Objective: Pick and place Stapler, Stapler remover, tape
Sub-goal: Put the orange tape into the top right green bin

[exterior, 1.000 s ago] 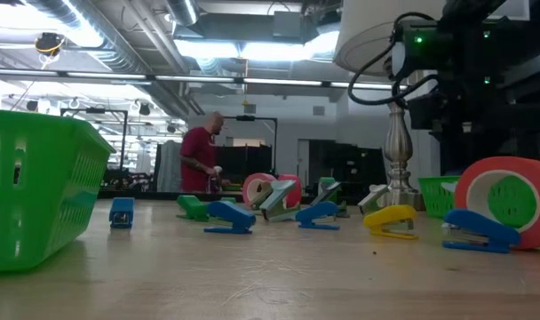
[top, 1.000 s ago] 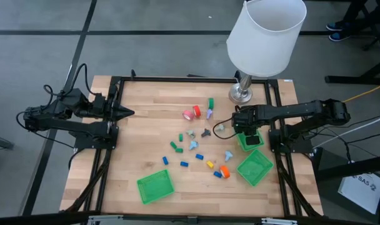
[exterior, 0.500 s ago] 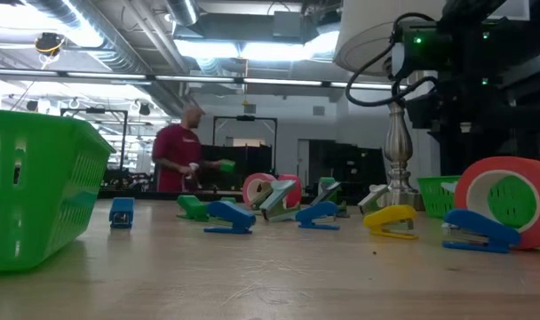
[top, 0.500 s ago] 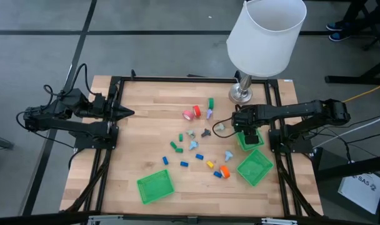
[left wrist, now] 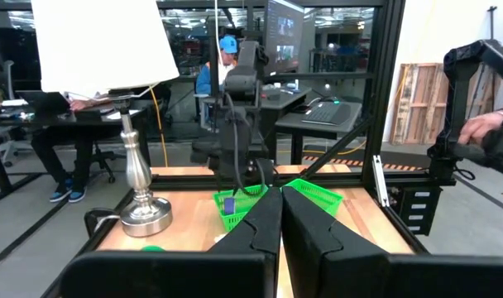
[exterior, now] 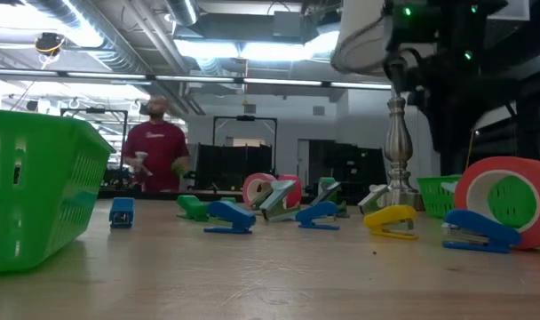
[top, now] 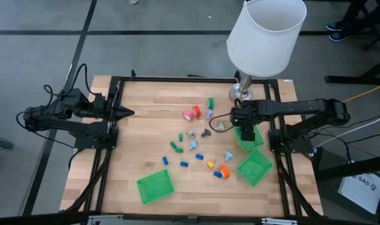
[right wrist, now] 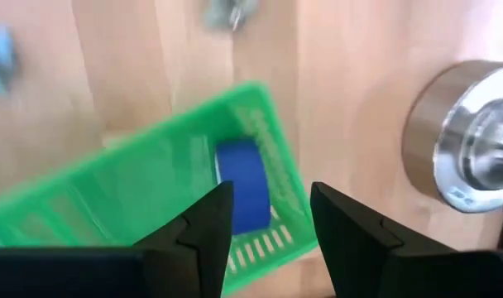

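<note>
Right wrist view shows your right gripper [right wrist: 268, 217] open and empty above the blue object [right wrist: 244, 184] in the green basket [right wrist: 136, 203], so lift straight up slowly.

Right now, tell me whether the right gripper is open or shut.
Open. The right gripper hovers above a small green basket; its dark fingers stand apart, gripping nothing, with a blue object lying inside.

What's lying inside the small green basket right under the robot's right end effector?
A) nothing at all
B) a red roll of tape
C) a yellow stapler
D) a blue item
D: the right wrist view shows a blue item resting in the green basket just below the open right end effector.
</note>
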